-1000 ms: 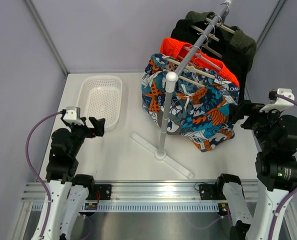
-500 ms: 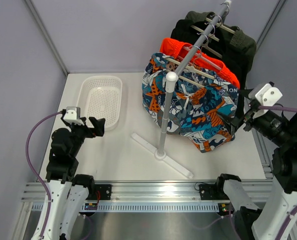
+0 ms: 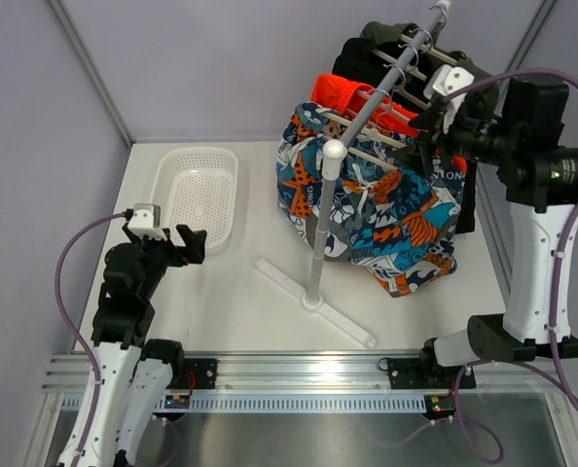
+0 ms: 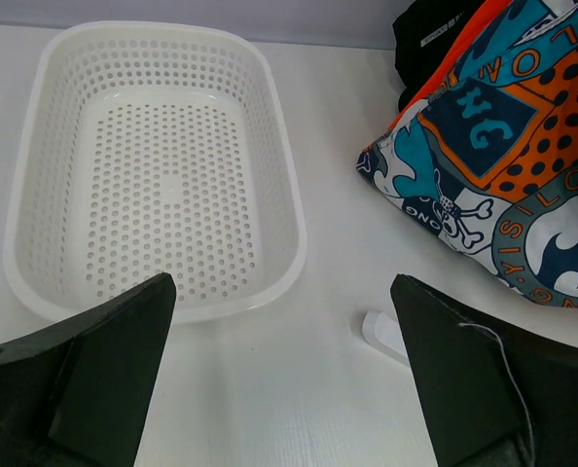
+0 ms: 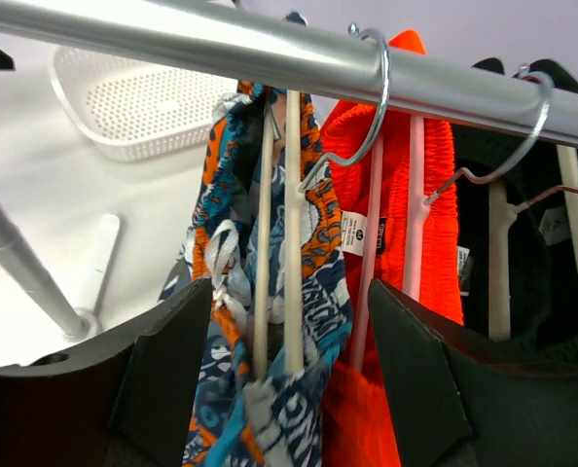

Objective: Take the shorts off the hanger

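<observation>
The patterned shorts [image 3: 386,209] in blue, orange and white hang on a white hanger [image 5: 291,224] at the front of the metal rail [image 3: 381,83]. The plain orange shorts [image 3: 386,117] hang just behind them, also in the right wrist view [image 5: 425,243]. My right gripper [image 3: 427,126] is raised to the rail's right side, open, its jaws standing either side of the patterned shorts' hanger [image 5: 289,321] without touching. My left gripper [image 3: 192,243] is open and empty, raised above the table by the basket; the patterned shorts [image 4: 508,146] show at its right.
A white perforated basket [image 3: 199,195] lies at the back left, also in the left wrist view [image 4: 153,165]. Black and dark olive garments [image 3: 469,83] hang at the rail's far end. The rack's pole [image 3: 323,233] and white foot [image 3: 313,302] stand mid-table.
My right arm has swung up from beside the shorts' lower right edge to the rail, its gripper now level with the hangers. The left arm has barely moved.
</observation>
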